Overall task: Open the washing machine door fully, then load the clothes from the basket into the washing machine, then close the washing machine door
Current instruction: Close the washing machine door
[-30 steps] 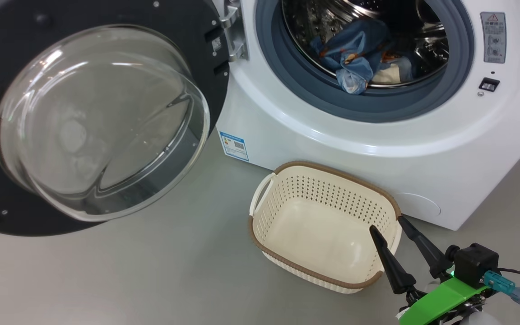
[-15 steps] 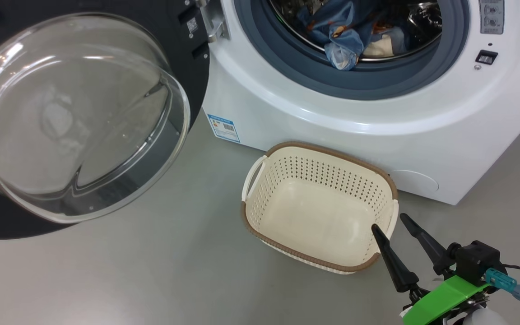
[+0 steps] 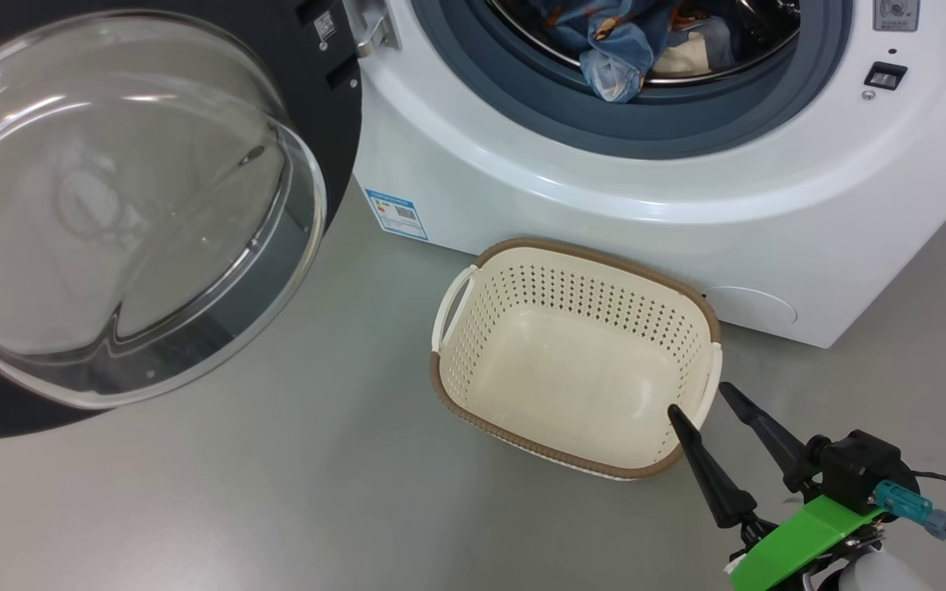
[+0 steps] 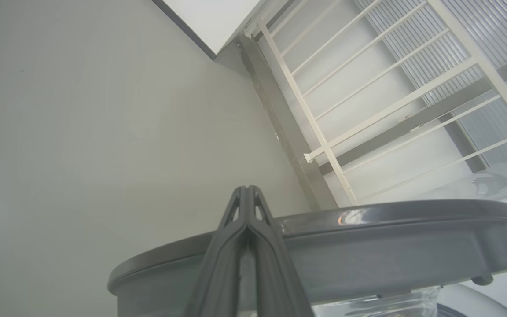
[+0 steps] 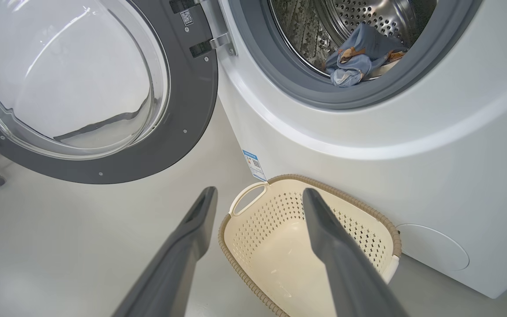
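Nearby, basket (image 3: 588, 295) just before washing machine (image 3: 571, 197), blue label (image 3: 396, 214) beside, door (image 3: 337, 123) open

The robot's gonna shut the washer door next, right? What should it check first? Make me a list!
1. Is the basket empty? ok.
2. Are the clothes inside the washing machine? ok, they lie in the drum.
3. Are they clear of the gasket? cannot tell; a blue fold hangs at the drum's front lip.
4. Is the washing machine door free to swing? ok, nothing stands between it and the opening.
5. Is the right gripper open and empty? ok, it is low by the basket.
6. Is the left gripper, shut beside the door's dark rim, touching it? cannot tell.
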Controlling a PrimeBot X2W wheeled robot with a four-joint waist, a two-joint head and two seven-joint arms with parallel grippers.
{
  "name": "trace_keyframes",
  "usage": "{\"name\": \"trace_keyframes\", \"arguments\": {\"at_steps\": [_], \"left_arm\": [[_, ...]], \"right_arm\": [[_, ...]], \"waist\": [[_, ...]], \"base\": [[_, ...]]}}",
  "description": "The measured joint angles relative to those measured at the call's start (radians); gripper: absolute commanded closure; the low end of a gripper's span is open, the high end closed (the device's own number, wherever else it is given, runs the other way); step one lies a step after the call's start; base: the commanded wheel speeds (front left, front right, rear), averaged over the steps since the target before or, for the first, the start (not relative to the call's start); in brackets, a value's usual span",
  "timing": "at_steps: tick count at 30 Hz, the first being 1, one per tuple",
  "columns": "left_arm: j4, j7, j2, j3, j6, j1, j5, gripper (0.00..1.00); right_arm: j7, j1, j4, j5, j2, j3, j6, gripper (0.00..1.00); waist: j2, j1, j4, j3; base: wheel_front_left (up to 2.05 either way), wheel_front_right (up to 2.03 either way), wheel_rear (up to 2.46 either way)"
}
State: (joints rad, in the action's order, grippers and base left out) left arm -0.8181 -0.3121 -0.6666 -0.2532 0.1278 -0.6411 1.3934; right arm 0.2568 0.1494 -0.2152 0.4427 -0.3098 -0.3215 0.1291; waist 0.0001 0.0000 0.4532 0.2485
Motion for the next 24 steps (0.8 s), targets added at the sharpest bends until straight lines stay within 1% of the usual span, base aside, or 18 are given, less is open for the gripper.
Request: {"name": "trace_keyframes", "arguments": {"at_steps": [8, 14, 16, 24], "left_arm": [[0.026, -0.015, 0.007, 0.030, 0.000, 0.007, 0.022, 1.00], [0.043, -0.014, 0.001, 0.041, 0.000, 0.016, 0.032, 1.00], [0.054, -0.017, -0.001, 0.051, 0.000, 0.028, 0.053, 1.00], [0.084, -0.059, -0.015, 0.067, -0.006, 0.049, 0.084, 1.00]], "right_arm": [[0.000, 0.001, 0.005, 0.000, -0.005, -0.017, 0.000, 0.00], [0.000, 0.001, 0.007, 0.000, -0.005, -0.018, 0.000, 0.00], [0.000, 0.001, 0.007, 0.000, -0.005, -0.017, 0.000, 0.00], [0.000, 0.001, 0.007, 0.000, -0.001, -0.016, 0.000, 0.00]], "waist": [[0.0000, 0.0000, -0.013, 0.000], [0.0000, 0.0000, -0.022, 0.000], [-0.0001, 0.0000, -0.025, -0.002], [0.0000, 0.0000, -0.027, -0.012]], "base": [[0.00, 0.00, 0.00], [0.00, 0.00, 0.00], [0.00, 0.00, 0.00], [0.00, 0.00, 0.00]]}}
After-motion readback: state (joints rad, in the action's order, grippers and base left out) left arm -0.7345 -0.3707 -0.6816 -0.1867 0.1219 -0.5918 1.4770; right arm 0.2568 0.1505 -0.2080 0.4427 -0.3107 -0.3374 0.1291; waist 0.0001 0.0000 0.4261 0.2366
